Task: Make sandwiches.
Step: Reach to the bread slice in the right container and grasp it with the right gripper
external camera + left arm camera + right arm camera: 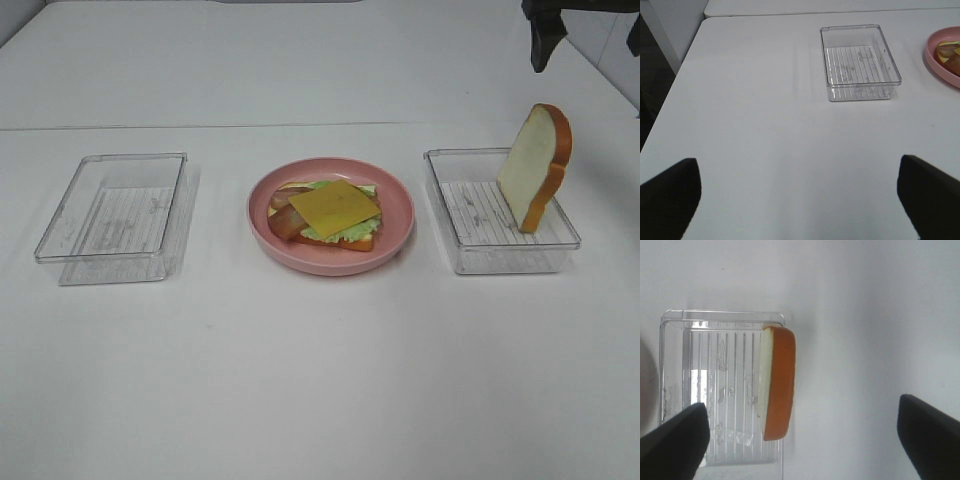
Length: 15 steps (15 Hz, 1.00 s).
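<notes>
Both grippers gape wide and empty, the right gripper (585,35) cut off above the white orange-crusted bread slice (535,165) leaning in the clear plastic tray (500,255), the left gripper (800,200) showing only dark fingertips.

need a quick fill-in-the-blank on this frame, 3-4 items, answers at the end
1. The bread slice stands on edge in the ___ clear tray.
2. On the pink plate, the top layer of the stack is the yellow ___.
3. The left clear tray holds ___.
4. Both grippers have their jaws ___.

Missing words: right; cheese; nothing; open
</notes>
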Available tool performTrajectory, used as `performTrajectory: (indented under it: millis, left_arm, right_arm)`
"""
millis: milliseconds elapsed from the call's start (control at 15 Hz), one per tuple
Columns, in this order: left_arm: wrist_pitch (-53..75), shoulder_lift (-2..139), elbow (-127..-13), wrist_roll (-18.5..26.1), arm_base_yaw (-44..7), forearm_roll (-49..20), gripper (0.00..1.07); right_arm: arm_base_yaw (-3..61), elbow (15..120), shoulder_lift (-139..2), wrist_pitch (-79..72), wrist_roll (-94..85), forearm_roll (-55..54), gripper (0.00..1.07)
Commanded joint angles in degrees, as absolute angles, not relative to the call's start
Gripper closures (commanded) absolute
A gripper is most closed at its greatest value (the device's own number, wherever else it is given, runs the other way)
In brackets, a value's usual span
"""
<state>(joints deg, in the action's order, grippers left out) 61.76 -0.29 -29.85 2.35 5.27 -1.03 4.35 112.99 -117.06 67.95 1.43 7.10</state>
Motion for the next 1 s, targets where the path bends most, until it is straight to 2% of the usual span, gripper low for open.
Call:
performTrajectory:
  millis: [67, 533, 667, 733, 800, 867, 933, 1000]
  left_arm:
    - [61.48, -1.26, -29.74, 2.23, 5.39, -1.26, 0.07]
    - [61.48, -1.26, -29.74, 2.23, 5.39, -1.26, 0.07]
    - [61.48, -1.26, -29.74, 2.23, 5.39, -1.26, 0.07]
    - [61.48, -1.26, -29.74, 2.23, 5.39, -1.26, 0.07]
    - [61.48, -1.26, -29.74, 2.23, 5.39, -1.26, 0.07]
    - [61.48, -1.26, -29.74, 2.23, 5.39, -1.26, 0.07]
    - [61.48, -1.26, -29.74, 2.23, 5.39, -1.26, 0.07]
    - [61.48, -1.26, -29.74, 2.23, 5.39, -1.26, 0.07]
  right_arm:
    - [1.55, 112.76, -119.29, 66.98, -0.86, 2.69, 0.08]
    - [0.97, 112.76, -127.88, 65.37, -3.32, -2.58, 0.08]
    - [0.97, 112.76, -130.41, 65.32, -3.21, -3.09, 0.12]
    - [0.97, 112.76, -130.81, 65.32, -3.21, -3.61, 0.17]
    - [1.03, 112.76, -130.98, 65.32, -3.21, -3.61, 0.29]
    - [1.03, 112.76, -130.98, 65.32, -2.92, -3.61, 0.56]
    - [1.03, 112.76, -130.81, 65.49, -2.81, -3.61, 0.68]
    - [1.09, 112.76, -130.52, 65.72, -2.86, -3.61, 0.89]
